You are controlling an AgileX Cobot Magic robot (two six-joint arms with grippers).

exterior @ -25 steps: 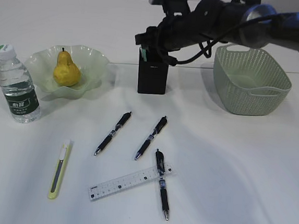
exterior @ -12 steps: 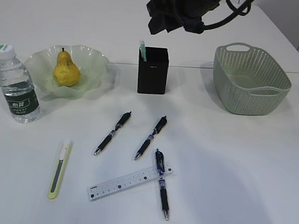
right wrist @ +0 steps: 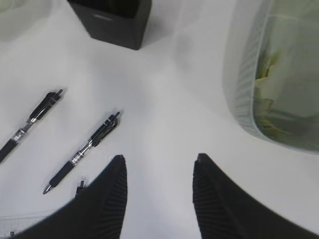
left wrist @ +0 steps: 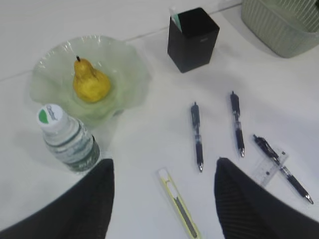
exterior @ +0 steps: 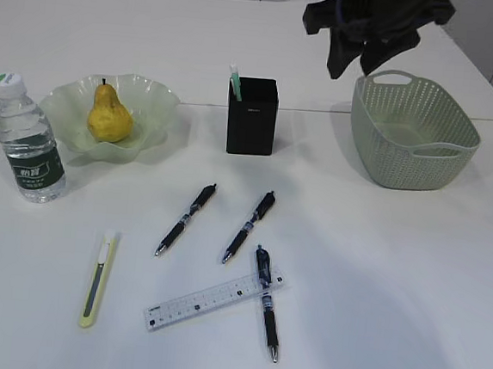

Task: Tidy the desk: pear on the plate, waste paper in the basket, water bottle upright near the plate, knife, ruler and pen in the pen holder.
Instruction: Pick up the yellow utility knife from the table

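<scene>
Okay, right gripper (right wrist: 158, 199) is moving right, open and empty, high over bare desk between the basket and the pens (right wrist: 82, 152) lying loose (holder (exterior: 252, 116) is sitting behind them), so I'm thinking move back over the pens, descend straight, jaws straddling one barrel crosswise at mid-length, then closing.

The basket (right wrist: 279, 89) runs off frame; its waste paper (right wrist: 264, 69) is blurred.
</scene>
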